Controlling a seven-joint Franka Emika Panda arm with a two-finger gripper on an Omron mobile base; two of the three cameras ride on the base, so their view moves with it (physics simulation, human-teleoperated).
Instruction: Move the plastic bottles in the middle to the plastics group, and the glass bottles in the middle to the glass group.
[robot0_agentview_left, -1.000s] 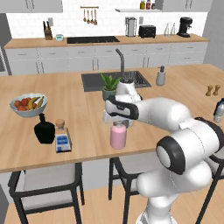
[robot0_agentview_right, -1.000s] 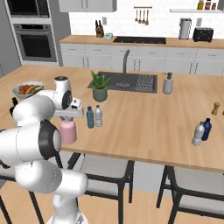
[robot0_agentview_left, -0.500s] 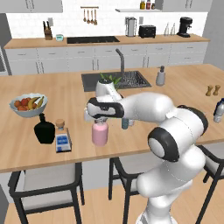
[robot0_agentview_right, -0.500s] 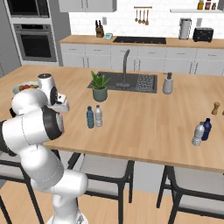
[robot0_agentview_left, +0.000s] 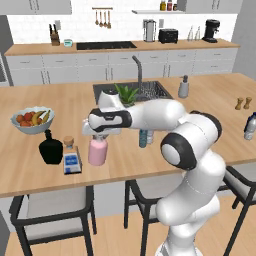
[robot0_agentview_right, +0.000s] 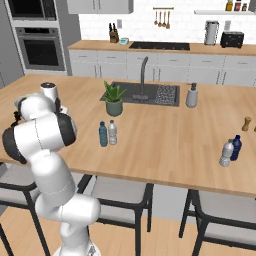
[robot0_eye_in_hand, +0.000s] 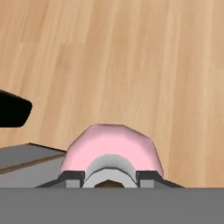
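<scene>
The end effector (robot0_agentview_left: 98, 137) is closed on the neck of the pink glass bottle (robot0_agentview_left: 97, 152), which hangs at or just above the surface (robot0_agentview_left: 30, 170) right beside the glass group: the square clear bottle (robot0_agentview_left: 71, 159) is at its 9 o'clock in the left base view, the black flask (robot0_agentview_left: 50, 148) just beyond that. From the hand view the pink body sits between the jaws over bare wood, so whether it has touched down I cannot tell. By my judgement the glass half of the task is nearly done, with only the release left. The two slim plastic bottles (robot0_agentview_right: 107, 133) stand untouched mid-surface in front of the potted plant (robot0_agentview_right: 114, 99), well apart from the plastics group (robot0_agentview_right: 231, 150) at the far 3 o'clock end. The surface is a long wooden island with a sink (robot0_agentview_right: 150, 93), a fruit bowl (robot0_agentview_left: 32, 120) and stools (robot0_agentview_right: 120, 195) below; white cabinets and an oven (robot0_agentview_right: 41, 47) line the back wall.
</scene>
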